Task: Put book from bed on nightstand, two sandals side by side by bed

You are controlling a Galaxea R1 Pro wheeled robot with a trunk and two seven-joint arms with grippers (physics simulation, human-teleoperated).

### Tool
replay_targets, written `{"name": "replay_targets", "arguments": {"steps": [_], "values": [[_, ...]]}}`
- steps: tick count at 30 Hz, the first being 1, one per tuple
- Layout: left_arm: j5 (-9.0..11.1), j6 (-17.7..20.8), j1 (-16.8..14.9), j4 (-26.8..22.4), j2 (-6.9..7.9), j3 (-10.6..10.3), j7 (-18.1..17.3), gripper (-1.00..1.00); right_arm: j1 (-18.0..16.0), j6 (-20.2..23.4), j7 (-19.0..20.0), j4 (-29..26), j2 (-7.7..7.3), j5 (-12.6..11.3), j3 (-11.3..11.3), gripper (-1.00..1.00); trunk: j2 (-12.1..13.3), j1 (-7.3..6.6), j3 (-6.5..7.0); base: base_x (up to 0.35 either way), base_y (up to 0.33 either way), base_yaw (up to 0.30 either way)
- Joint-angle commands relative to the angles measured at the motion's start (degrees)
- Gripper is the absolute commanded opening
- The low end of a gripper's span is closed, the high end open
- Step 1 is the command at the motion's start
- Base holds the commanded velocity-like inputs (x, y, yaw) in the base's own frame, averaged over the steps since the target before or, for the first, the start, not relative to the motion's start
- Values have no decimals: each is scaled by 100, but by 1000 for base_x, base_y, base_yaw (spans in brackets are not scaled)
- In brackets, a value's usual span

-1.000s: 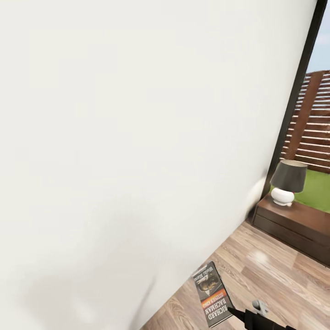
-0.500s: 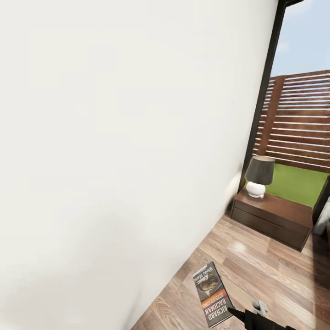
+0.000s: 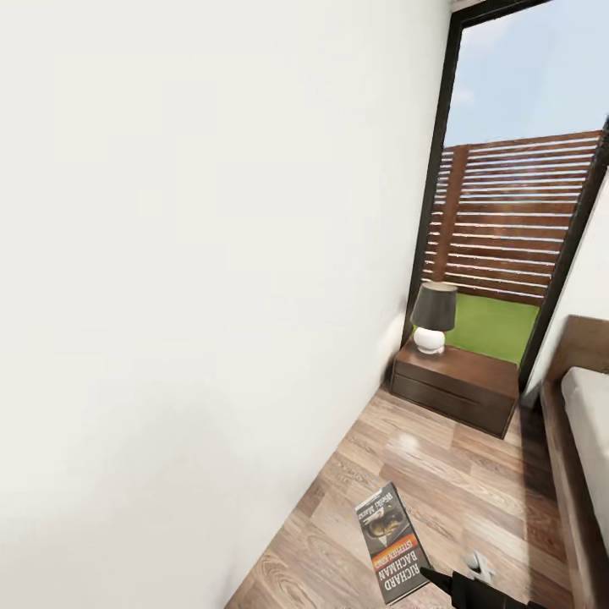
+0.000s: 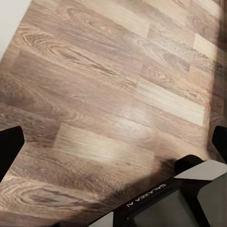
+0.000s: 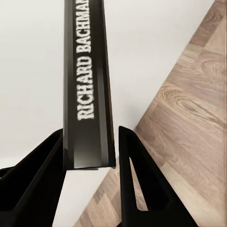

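Right gripper (image 5: 90,161) is clamped on the book (image 3: 391,542), fingers (image 5: 137,189) on either side of the spine; "RICHARD BACHMAN" in white reads along the spine in the right wrist view. In the head view the book is held off the wood-plank floor (image 3: 457,482), cover up, orange band toward the gripper end, close to the white wall (image 3: 211,279). Beyond it the nightstand (image 3: 457,385) stands against the tall dark-framed window (image 3: 516,194), carrying a lamp (image 3: 434,317) with a dark shade and white base. The bed (image 3: 584,457), with its dark frame and off-white mattress, runs along the right edge. Left gripper (image 4: 113,142): black fingertips (image 4: 9,146) spread wide, nothing between them, plank floor underneath.
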Motion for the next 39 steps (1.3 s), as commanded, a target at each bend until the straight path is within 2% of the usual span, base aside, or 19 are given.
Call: {"name": "replay_targets", "arguments": {"steps": [1, 10, 22, 39], "values": [[-61, -34, -3, 1, 0, 43, -13, 100, -6, 51, 8, -3, -3, -72, 20, -100, -5, 0, -7, 0, 0, -284], [-61, -30, -3, -3, 2, 48, -13, 100, -6, 49, -1, -3, -3, -72, 19, -100, -5, 0, -7, 45, 0, -284], [-61, -30, -3, -4, 3, 52, -13, 100, -6, 49, -4, -3, -3, -72, 19, -100, -5, 0, -7, 300, 0, -278], [-61, -30, -3, -4, 3, 52, -13, 100, -6, 49, 3, -3, -3, -72, 20, -100, -5, 0, -7, 312, 0, -24]]}}
